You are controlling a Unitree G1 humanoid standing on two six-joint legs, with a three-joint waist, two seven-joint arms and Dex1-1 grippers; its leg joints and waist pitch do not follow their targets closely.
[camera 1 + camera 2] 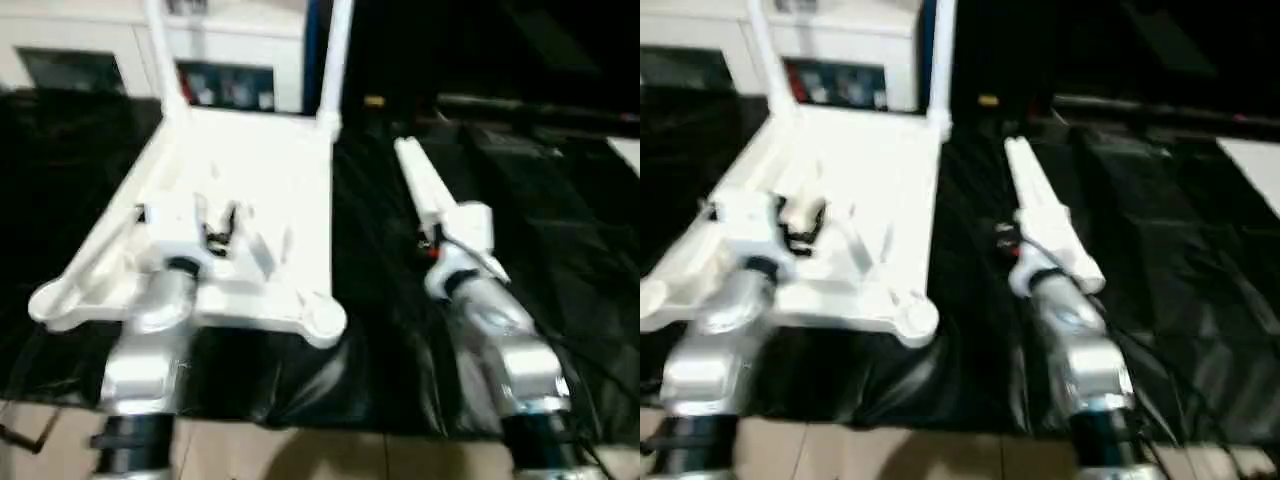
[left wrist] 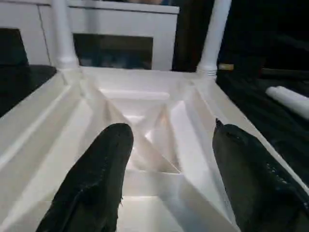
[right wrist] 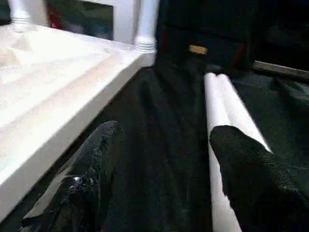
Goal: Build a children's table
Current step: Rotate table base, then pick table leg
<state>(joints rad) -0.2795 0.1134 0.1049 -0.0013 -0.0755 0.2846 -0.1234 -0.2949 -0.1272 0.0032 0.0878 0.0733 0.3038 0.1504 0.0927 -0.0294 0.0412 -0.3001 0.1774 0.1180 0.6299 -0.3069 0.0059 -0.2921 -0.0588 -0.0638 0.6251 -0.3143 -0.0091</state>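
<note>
Step in hand: leg fitting, two far legs seated upright, near sockets empty. Left gripper (image 2: 166, 159) hovers over the upturned tabletop (image 1: 250, 170), fingers apart, ribbed glossy plastic beneath. Right gripper (image 3: 166, 164) spread, empty; loose legs (image 3: 227, 111), smooth tapered tubes on black sheet (image 1: 520, 200), just beside its finger. Next: close on one leg.

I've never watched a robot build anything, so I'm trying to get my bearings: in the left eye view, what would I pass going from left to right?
Left gripper over the upturned table top → fitted leg standing at the top's far right corner → loose white legs lying on the black cloth → right forearm.
</note>
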